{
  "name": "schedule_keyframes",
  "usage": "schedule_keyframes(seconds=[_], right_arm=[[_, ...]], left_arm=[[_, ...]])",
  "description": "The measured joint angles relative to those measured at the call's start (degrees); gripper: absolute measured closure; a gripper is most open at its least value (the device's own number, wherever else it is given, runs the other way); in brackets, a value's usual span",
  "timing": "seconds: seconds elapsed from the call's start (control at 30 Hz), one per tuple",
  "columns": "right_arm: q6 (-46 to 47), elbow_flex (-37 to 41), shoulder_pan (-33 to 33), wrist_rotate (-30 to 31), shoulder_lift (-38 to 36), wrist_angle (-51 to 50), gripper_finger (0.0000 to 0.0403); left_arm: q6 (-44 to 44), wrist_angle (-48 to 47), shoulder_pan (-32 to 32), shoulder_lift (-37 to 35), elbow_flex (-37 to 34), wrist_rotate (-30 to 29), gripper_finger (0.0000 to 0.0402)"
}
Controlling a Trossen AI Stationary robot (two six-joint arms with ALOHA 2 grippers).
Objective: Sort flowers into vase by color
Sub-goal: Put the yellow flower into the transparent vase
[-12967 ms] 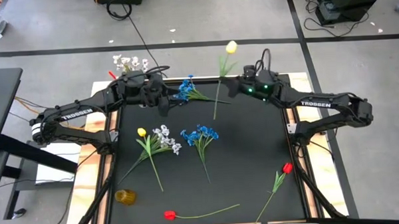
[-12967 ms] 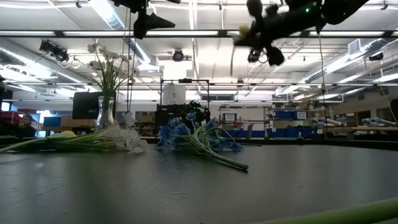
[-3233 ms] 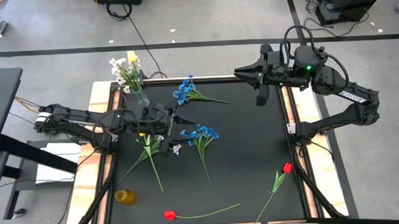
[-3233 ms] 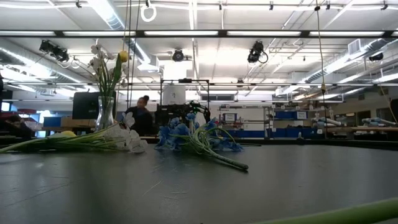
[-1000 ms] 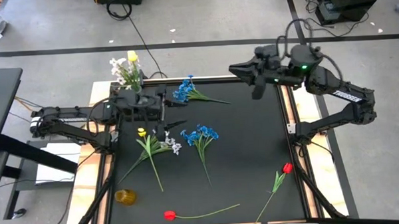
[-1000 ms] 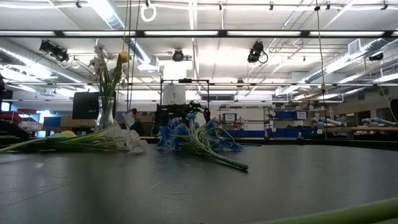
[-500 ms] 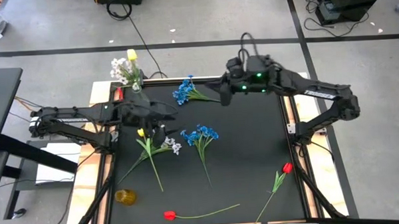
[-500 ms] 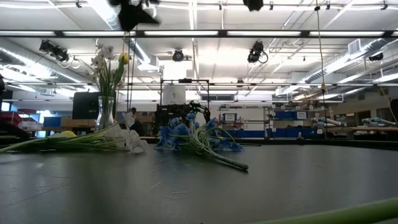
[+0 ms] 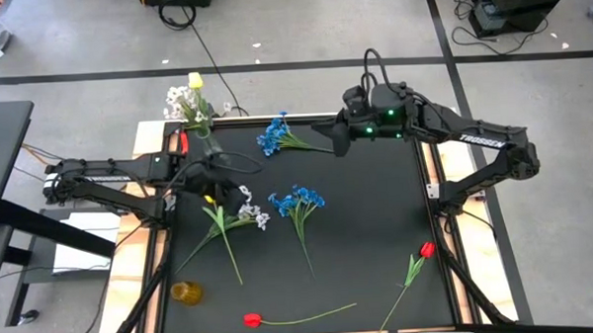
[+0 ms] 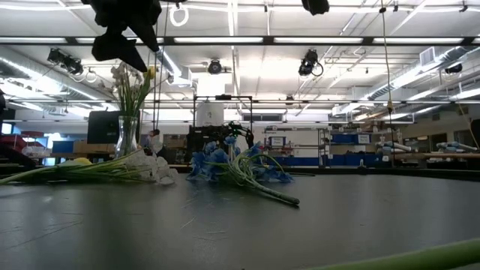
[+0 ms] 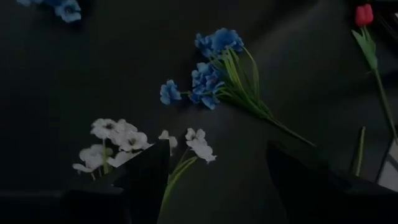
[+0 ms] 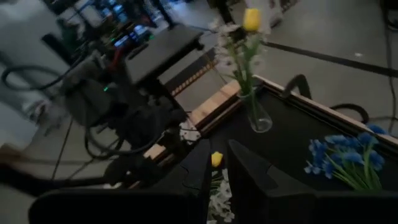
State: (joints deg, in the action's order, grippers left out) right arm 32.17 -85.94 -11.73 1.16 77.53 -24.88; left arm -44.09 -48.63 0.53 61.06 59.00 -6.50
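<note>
The left tool [image 9: 239, 174] hovered open and empty over the white blossoms [image 9: 250, 214]; the right tool [image 9: 327, 142], nearly closed, held nothing above the blue cluster [image 9: 273, 136]

Overhead view evenly lit, soft shadows on matte black worktop [image 9: 368, 223]. Low view: bright ceiling strip lights, foreground stem blurred. Left wrist view very dim, underexposed. Right wrist view soft, motion-blurred, background washed out.
</note>
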Motion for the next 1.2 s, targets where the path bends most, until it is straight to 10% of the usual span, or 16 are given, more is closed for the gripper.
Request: schedule_keyframes(seconds=[0.27,1.2], right_arm=[[-5.66,-0.01,1.04,-6.0,1.54,0.32,0.0342],[16.69,0.01,11.07,-5.92,20.24,-17.22,0.0342]], left_arm=[[-3.94,-0.05,-2.06,0.02,0.0,0.02,0.0132],[-12.22,-11.87,-2.16,0.04,0.0,-3.48,0.0132]])
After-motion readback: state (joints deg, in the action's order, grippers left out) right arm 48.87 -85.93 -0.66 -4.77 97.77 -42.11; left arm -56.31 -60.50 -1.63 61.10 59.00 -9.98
